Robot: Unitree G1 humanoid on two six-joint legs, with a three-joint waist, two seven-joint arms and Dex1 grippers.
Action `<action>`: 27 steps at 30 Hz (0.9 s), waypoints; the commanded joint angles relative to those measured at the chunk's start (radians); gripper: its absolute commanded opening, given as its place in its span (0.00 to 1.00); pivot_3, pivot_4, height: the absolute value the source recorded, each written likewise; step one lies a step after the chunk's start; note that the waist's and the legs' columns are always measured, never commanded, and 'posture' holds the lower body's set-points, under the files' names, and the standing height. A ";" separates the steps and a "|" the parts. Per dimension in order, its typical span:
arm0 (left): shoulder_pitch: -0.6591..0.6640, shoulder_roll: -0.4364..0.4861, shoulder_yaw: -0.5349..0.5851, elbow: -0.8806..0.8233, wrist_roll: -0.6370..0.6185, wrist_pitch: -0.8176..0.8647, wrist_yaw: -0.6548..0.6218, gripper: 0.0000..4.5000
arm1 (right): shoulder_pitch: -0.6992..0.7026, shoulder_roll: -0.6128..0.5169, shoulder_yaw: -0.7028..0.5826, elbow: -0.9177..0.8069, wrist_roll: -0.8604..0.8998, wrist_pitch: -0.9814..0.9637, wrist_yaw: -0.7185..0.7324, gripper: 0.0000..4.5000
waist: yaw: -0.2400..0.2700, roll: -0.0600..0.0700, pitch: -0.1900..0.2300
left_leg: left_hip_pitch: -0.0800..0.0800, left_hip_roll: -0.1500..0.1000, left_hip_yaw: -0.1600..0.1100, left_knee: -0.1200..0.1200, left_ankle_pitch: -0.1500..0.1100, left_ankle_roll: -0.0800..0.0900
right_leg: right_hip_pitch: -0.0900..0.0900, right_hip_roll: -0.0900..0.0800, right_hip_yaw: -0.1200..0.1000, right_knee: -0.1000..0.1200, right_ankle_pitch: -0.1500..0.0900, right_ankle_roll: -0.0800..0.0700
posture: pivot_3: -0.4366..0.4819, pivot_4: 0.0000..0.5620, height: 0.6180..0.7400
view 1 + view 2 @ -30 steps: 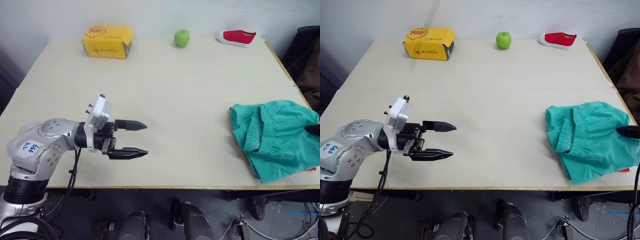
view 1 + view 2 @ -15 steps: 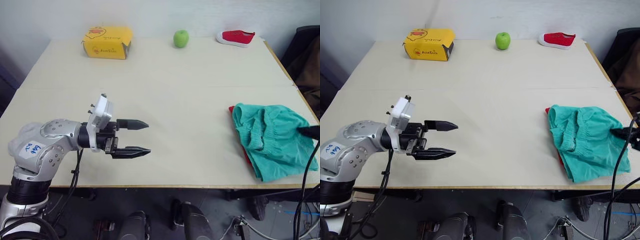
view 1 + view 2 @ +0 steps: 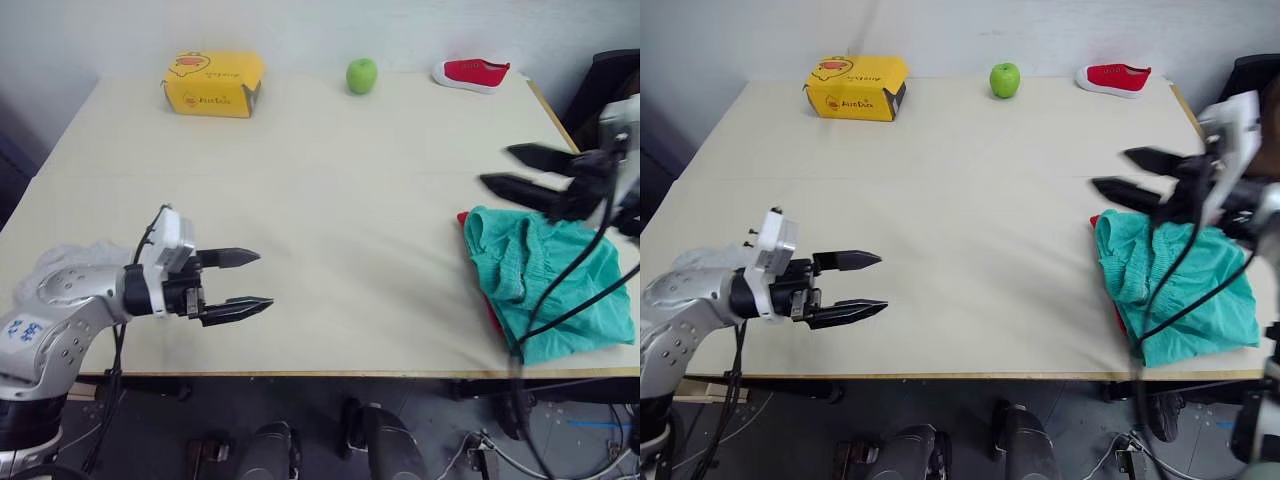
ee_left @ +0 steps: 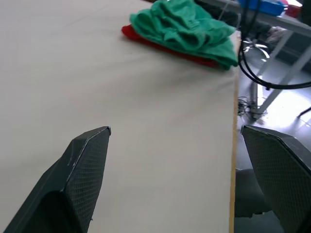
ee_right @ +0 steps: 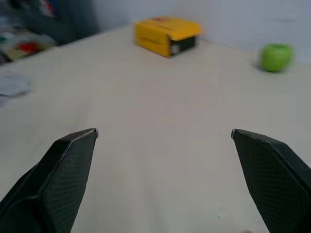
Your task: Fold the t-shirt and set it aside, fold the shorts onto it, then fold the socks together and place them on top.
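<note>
The shorts (image 3: pixel 545 275) lie bunched on the t-shirt (image 4: pixel 160 46), just below the right gripper (image 3: pixel 518 172), fingers spread. The left gripper (image 3: pixel 245 282), also spread, hovers well apart. Fetching the socks comes next.

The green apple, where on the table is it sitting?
The green apple sits at the table's far edge near the wall, between the yellow box on the robot's left and the small red shoe on its right.

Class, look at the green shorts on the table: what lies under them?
A red edge of the t-shirt pokes out from under the shorts on the table. The rest of it is covered, so its fold cannot be seen.
</note>
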 commanded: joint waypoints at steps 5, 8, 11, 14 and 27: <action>0.258 0.051 0.212 0.022 0.214 -0.104 0.107 1.00 | 0.057 0.090 0.092 -0.281 0.196 0.080 -0.039 1.00 | 0.005 0.000 0.000 | 0.000 -0.001 0.000 -0.001 -0.002 0.004 | 0.001 -0.002 0.000 -0.003 0.000 0.000 | 0.48 0.27 1.00; 0.287 0.051 0.260 0.123 0.293 -0.192 0.126 1.00 | 0.060 0.093 0.102 -0.272 0.206 0.078 -0.044 1.00 | 0.004 -0.001 0.000 | 0.000 -0.003 0.000 -0.001 -0.005 0.008 | 0.001 -0.004 0.000 -0.003 0.001 0.001 | 0.48 0.27 1.00; 0.262 0.071 0.281 0.211 0.345 -0.246 0.136 1.00 | 0.065 0.088 0.106 -0.263 0.213 0.077 -0.038 1.00 | 0.004 -0.001 0.000 | 0.000 -0.003 0.000 -0.001 -0.006 0.009 | 0.001 -0.004 0.000 -0.004 0.001 0.002 | 0.48 0.27 1.00; 0.236 0.129 0.275 0.394 0.415 -0.322 0.118 1.00 | 0.081 0.079 0.117 -0.264 0.197 0.064 -0.022 1.00 | 0.002 -0.001 0.000 | 0.000 -0.002 0.000 -0.001 -0.007 0.009 | 0.000 -0.004 -0.001 -0.004 0.001 0.001 | 0.48 0.27 1.00; -0.033 0.197 0.101 0.903 0.555 -0.516 0.069 1.00 | 0.089 0.087 0.105 -0.260 0.231 0.067 -0.061 1.00 | -0.003 -0.002 -0.001 | 0.000 -0.002 0.003 -0.003 -0.008 0.009 | 0.000 -0.003 -0.001 -0.002 0.001 0.002 | 0.48 0.27 1.00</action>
